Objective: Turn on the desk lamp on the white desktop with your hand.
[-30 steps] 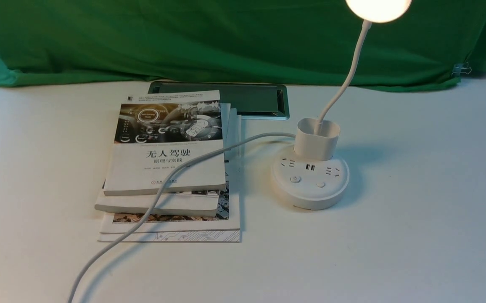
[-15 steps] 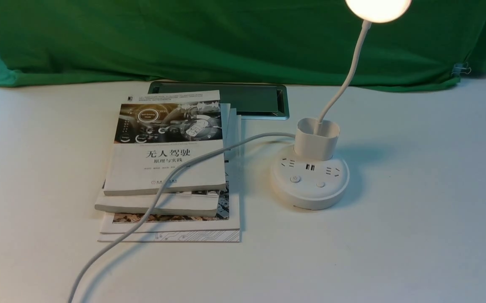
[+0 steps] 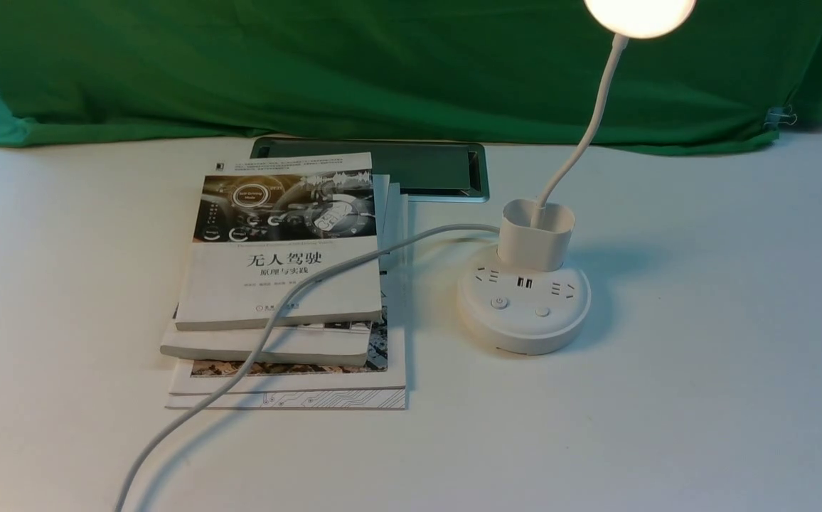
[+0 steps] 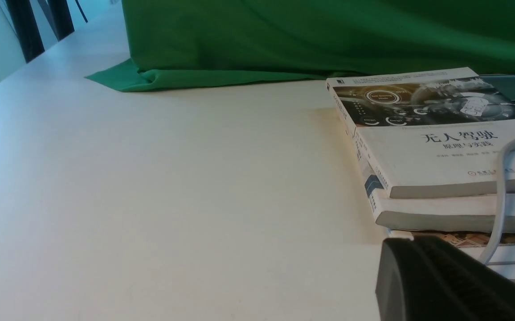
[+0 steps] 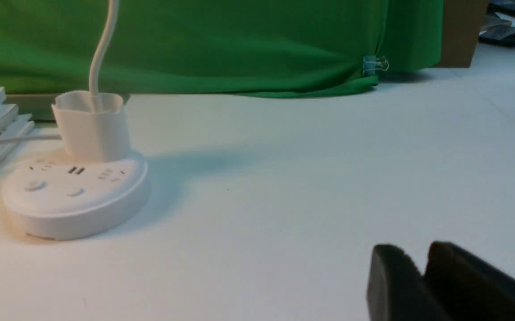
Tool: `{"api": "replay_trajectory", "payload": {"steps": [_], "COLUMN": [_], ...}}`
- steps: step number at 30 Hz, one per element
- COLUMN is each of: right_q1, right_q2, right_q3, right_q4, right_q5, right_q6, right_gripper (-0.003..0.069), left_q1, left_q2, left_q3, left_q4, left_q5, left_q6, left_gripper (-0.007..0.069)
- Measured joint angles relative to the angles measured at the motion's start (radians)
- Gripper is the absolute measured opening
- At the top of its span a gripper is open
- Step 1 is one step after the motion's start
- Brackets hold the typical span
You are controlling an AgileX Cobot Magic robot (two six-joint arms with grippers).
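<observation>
I see desk lamp (image 3: 522, 313) lit on the surface (image 3: 702, 370); my right pincer (image 5: 423, 272) partly open, well apart from it; left pincer (image 4: 422, 272) cropped, can't tell.

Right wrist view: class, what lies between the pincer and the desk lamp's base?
Nothing but bare white desktop, with the lamp's soft shadow across it, separates the right pincer from the desk lamp; the right wrist view shows this.

The top book (image 3: 283, 242) bears the title 无人驾驶, with 原理与实践 beneath it; the cover's finer print is too small to read.
</observation>
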Motion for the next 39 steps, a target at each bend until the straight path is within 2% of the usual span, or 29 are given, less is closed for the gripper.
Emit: {"api": "replay_trajectory", "payload": {"steps": [8,16,39], "right_q1": [0.0,0.0,0.0], "right_q2": [0.0,0.0,0.0], "right_q3": [0.0,0.0,0.0], "right_q4": [-0.008,0.065,0.07], "right_q5": [0.007,0.007,0.009], "right_q6": [0.011,0.013,0.013], "right_gripper": [0.0183,0.0192,0.022], "left_q1": [0.0,0.0,0.0], "left_q2": [0.0,0.0,0.0], "left_q3": [0.0,0.0,0.0], "left_q4": [0.0,0.0,0.0], "left_q5": [0.0,0.0,0.0], "left_q6": [0.0,0.0,0.0], "left_gripper": [0.0021,0.0021,0.0021]}}
